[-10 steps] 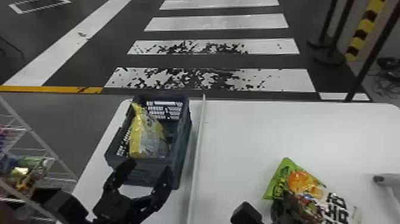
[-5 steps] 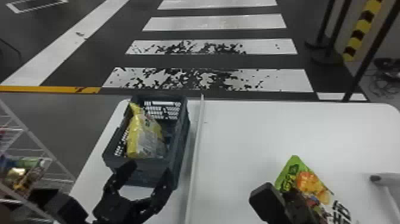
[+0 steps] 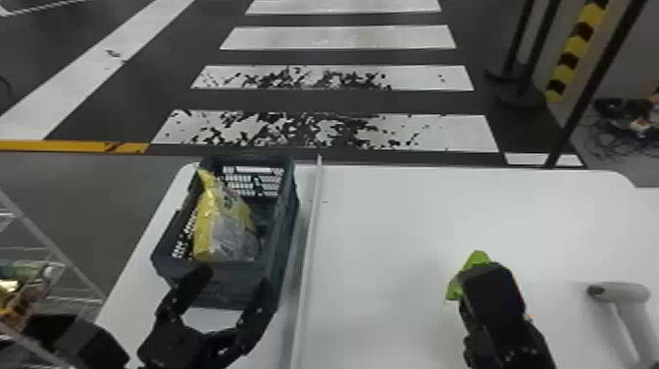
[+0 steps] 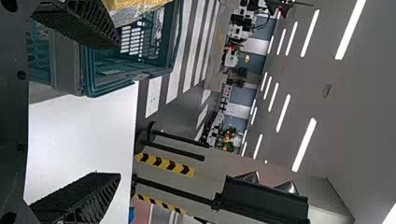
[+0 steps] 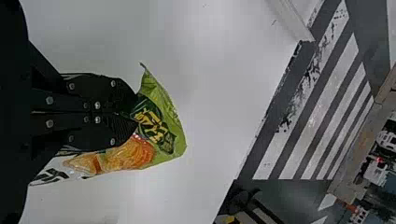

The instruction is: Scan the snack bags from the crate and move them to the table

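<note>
One green snack bag (image 5: 170,126) pinched in right hand (image 5: 135,113), fingers together; left hand (image 3: 234,278) wide open, empty, near crate (image 3: 282,245). Present bag flat to scanner (image 3: 620,293), grip gentle.

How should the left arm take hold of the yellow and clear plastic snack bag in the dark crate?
Probably best from above, pinching the yellow far corner of the bag: it narrows there, giving the jaws less to span, while the walls of the crate hem in the wider body.
</note>
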### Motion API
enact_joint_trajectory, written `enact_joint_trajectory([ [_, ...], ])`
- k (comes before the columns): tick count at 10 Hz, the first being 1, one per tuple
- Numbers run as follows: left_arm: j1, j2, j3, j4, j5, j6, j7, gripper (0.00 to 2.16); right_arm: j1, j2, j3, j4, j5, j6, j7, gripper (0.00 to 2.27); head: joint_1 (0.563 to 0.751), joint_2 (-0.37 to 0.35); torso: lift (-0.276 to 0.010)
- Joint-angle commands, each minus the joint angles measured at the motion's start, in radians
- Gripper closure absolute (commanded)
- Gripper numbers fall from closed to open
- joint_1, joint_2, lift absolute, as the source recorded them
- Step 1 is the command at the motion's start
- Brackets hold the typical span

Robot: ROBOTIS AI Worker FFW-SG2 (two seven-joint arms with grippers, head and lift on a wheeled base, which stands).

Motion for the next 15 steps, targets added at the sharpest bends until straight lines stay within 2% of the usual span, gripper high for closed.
enact_joint_trajectory([
  [1, 0.000, 0.000, -0.005, -0.002, -0.005, 0.005, 0.000, 0.01, 0.007, 0.014, -0.123, -0.028, -0.158, -0.010, 0.030, 2.24, 0.695, 0.080, -0.095],
  [2, 0.000, 0.000, -0.006, -0.003, -0.006, 0.005, 0.000, 0.01, 0.007, 0.017, -0.171, -0.044, -0.196, -0.010, 0.048, 2.24, 0.695, 0.073, -0.095],
  [4, 0.003, -0.001, -0.014, -0.002, -0.015, 0.008, -0.002, 0.01, 0.009, 0.026, -0.324, -0.077, -0.402, -0.001, 0.091, 2.24, 0.695, 0.054, -0.095],
  [6, 0.003, -0.001, -0.029, -0.002, -0.035, 0.011, 0.008, 0.01, 0.018, 0.037, -0.432, -0.105, -0.524, 0.003, 0.115, 2.24, 0.695, 0.037, -0.095],
  [9, 0.000, -0.001, -0.038, -0.008, -0.042, 0.011, 0.012, 0.01, 0.021, 0.045, -0.527, -0.114, -0.598, -0.001, 0.195, 2.24, 0.695, -0.001, -0.095],
  [11, -0.001, -0.003, -0.049, 0.000, -0.054, 0.014, 0.015, 0.01, 0.022, 0.074, -0.578, -0.071, -0.655, 0.006, 0.284, 2.24, 0.695, -0.001, -0.095],
  [15, -0.012, -0.003, -0.069, 0.006, -0.074, 0.020, 0.032, 0.01, -0.002, 0.097, -0.714, 0.002, -0.854, 0.045, 0.370, 2.24, 0.695, 0.000, -0.095],
])
